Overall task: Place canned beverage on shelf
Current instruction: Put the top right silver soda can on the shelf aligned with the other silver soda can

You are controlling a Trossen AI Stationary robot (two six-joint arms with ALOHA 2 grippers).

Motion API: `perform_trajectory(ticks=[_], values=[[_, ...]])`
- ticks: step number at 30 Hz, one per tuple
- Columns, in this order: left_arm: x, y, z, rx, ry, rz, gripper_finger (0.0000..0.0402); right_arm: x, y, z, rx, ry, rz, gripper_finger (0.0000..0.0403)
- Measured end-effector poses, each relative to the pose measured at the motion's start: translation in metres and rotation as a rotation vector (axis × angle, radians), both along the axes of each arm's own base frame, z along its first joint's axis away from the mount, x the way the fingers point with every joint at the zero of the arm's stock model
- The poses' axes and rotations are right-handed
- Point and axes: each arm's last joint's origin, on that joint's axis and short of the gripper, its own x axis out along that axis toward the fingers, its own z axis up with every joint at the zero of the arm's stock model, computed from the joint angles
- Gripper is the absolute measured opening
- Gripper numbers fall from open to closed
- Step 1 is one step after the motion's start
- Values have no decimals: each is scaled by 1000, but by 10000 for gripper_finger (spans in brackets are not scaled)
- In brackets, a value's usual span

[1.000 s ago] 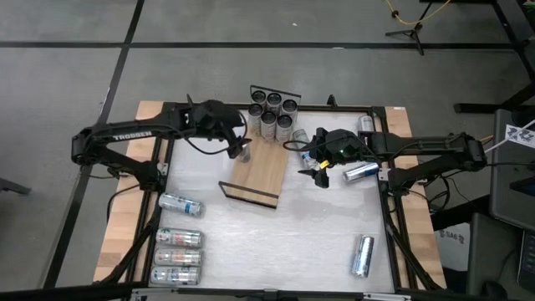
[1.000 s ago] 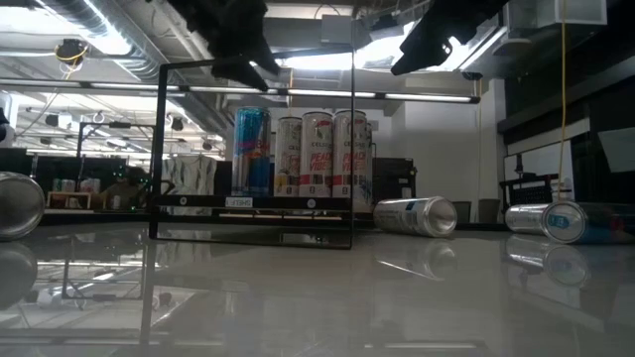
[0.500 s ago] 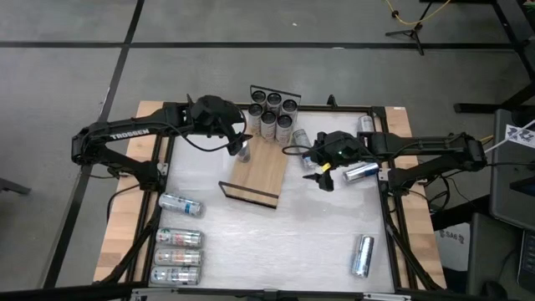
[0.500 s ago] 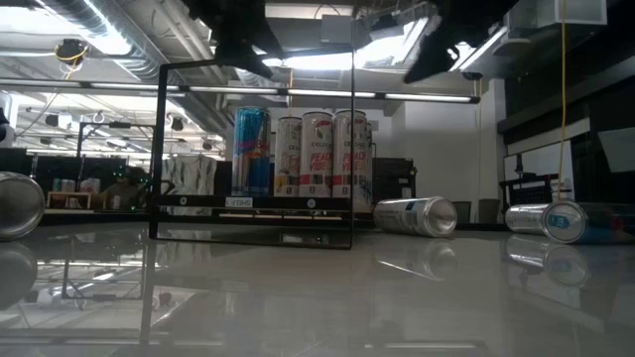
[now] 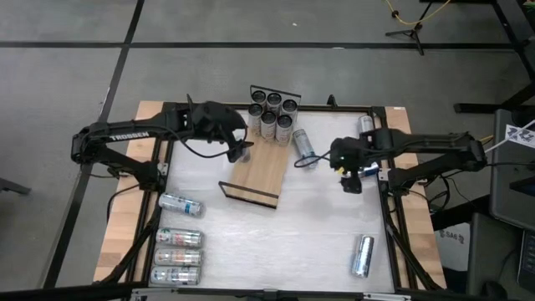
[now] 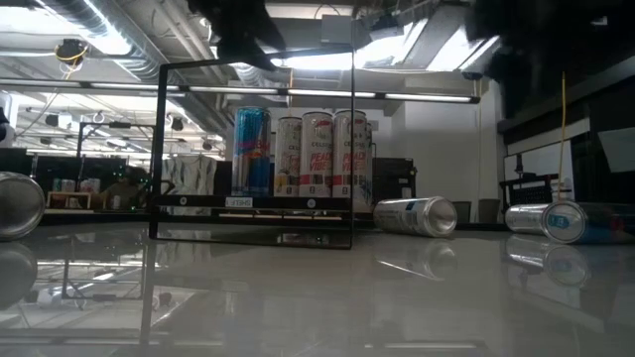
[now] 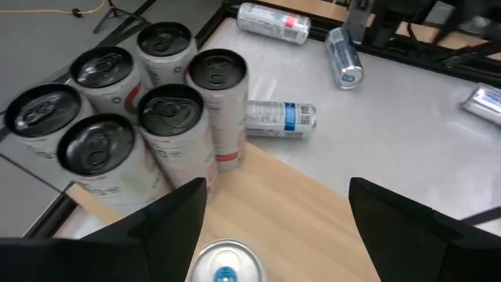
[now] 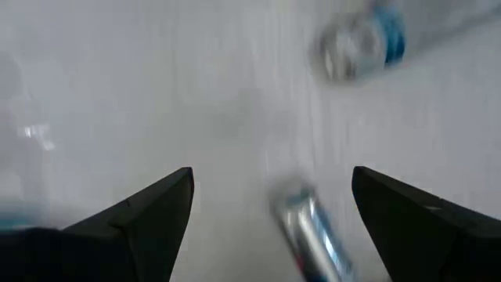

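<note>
The shelf is a light-wood board with black wire rails; several cans stand upright at its far end. Another can, silver top up, stands at the board's left edge, about midway along. My left gripper hovers open just above it, its fingers wide apart and clear of the can. My right gripper hangs open over the table to the right of the shelf, pointing down, with nothing between its fingers.
One can lies on the table by the shelf's right side. Another can lies under my right arm, and one at the far right. A can lies near right; several lie near left.
My right gripper has swung toward the table's right edge and tipped from slanting to pointing nearly straight down, staying open. The can by the shelf, which it stood over, now shows in full. My left gripper has risen a little above the standing can.
</note>
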Motion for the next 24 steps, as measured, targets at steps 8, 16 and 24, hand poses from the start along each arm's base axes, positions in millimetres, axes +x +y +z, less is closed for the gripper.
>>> perform_trajectory(ticks=[8, 16, 24], values=[[2, -7, 0, 0, 0, -28, 304, -12, 0, -29, 9, 164, -36, 344], [2, -7, 0, 0, -1, -28, 304, -26, -1, -66, -53, 309, -41, 344], [2, -7, 0, 0, -1, -28, 304, -32, -3, -85, -113, 339, -44, 344]])
